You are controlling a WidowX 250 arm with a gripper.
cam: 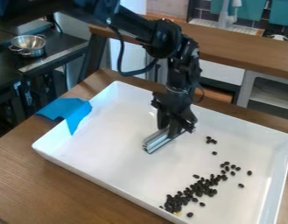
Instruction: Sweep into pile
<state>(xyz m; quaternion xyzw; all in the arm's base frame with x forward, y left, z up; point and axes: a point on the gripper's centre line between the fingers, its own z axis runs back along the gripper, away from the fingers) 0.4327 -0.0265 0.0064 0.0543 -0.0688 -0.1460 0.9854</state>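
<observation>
From where I stand, the claw (172, 130) is closed around a silvery metal bar (157, 141), pinching it near its far end, with the rest poking out low over the floor of the white tray (90, 142). I can't tell whether the bar's underside actually touches that floor. The dark beans (198, 189) lie over to my right, well apart from the bar, in a ragged slanting trail that thickens by the near wall; a few strays sit farther up and off to the side.

That bar looks rigid, grooved along its length and fairly light, I'd guess, though its smooth faces might let it twist in the grip if it catches. Being held off to one end makes that likelier; a hold nearer the middle, across the narrow sides, would steady it, with its long edge kept level and low. The beans seem small, hard and very light, the sort that roll or skitter at a quick shove. I wouldn't pick them up at all: a slow, flat push from the strays toward the thick part ought to gather them. Press down too hard and the bar may scrape the tray; ride too high and it could skip right over them.
</observation>
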